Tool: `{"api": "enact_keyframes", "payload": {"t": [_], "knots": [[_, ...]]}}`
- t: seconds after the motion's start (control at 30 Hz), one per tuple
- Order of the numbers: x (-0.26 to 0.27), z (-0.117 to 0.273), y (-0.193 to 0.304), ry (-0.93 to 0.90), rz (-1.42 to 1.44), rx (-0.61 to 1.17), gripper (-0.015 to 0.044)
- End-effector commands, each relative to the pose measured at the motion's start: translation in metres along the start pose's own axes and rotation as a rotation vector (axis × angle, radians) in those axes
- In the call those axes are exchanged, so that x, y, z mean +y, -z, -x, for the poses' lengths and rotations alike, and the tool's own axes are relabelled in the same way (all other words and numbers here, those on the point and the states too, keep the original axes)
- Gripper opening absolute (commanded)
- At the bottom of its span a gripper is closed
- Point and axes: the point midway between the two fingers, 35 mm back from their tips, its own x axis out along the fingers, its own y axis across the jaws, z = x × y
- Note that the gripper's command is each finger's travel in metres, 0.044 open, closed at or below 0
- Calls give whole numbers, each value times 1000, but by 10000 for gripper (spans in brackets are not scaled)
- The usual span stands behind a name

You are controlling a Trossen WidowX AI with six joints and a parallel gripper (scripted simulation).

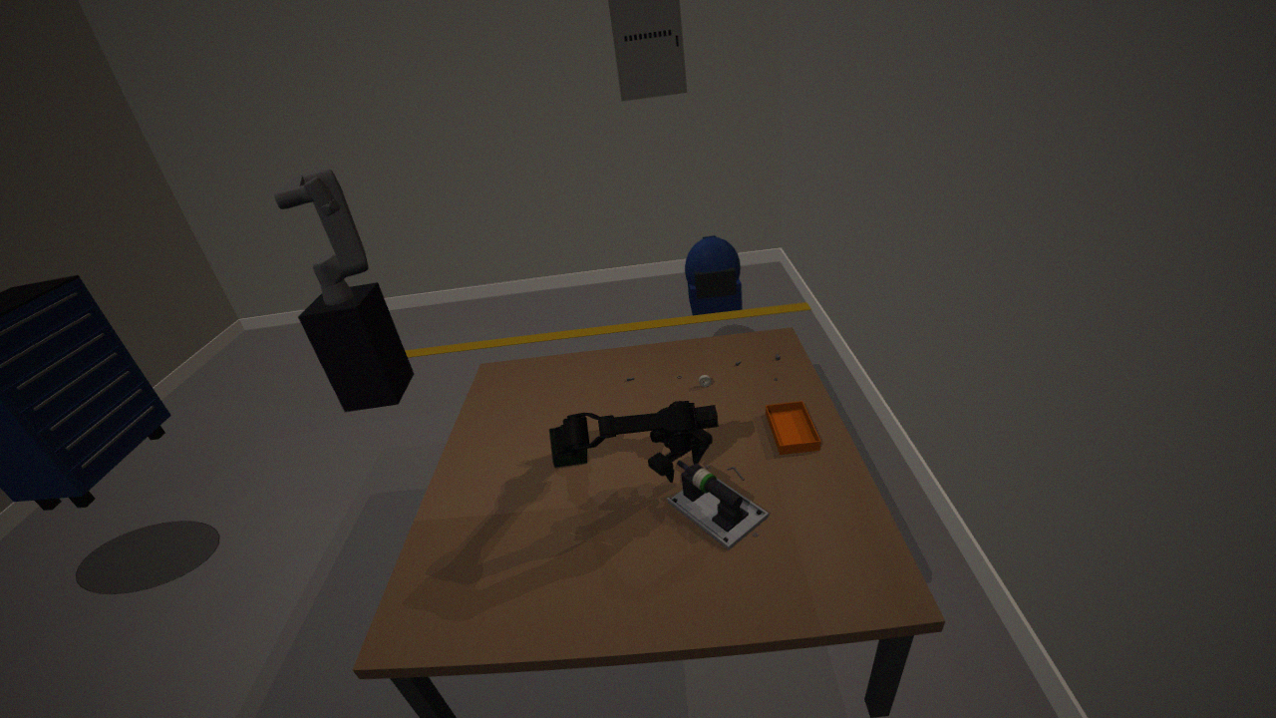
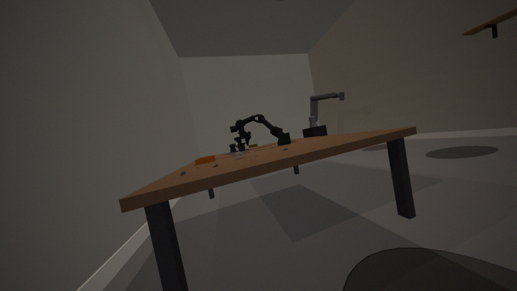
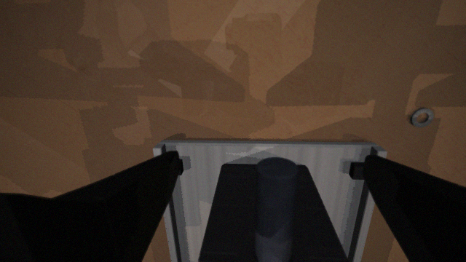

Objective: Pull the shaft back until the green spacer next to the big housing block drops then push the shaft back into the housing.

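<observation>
The dark shaft (image 1: 682, 464) (image 3: 277, 204) sticks out of a black block (image 1: 690, 487) (image 3: 233, 218) on a grey plate (image 1: 700, 514) (image 3: 204, 154). A white spacer (image 1: 698, 477) and the green spacer (image 1: 706, 483) sit side by side on the shaft line, beyond that block. A thick dark cylinder (image 1: 723, 492) runs on to a second black block (image 1: 731, 513). My gripper (image 1: 684, 471) (image 2: 243, 146) (image 3: 268, 161) is open and points down, its fingers on either side of the shaft's free end with wide gaps. The spacers are out of the wrist view.
An orange tray (image 1: 793, 448) (image 2: 205, 159) stands beyond the assembly. A hex key (image 1: 735, 472) and a small grey ring (image 3: 422, 117) lie near the plate. A white ring (image 1: 707, 381) (image 2: 239, 154) stands farther back among small dark parts. A yellow object (image 2: 253, 145) shows behind the arm.
</observation>
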Motion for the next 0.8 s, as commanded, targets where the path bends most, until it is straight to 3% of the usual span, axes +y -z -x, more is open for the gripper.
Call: {"api": "enact_keyframes", "payload": {"t": [0.0,0.17,0.7,0.77], "knots": [[0,-4,0,-2,6,5,440],[0,-4,0,-2,6,5,440],[0,-3,0,-1,1,0,20],[0,-3,0,-1,1,0,7]]}}
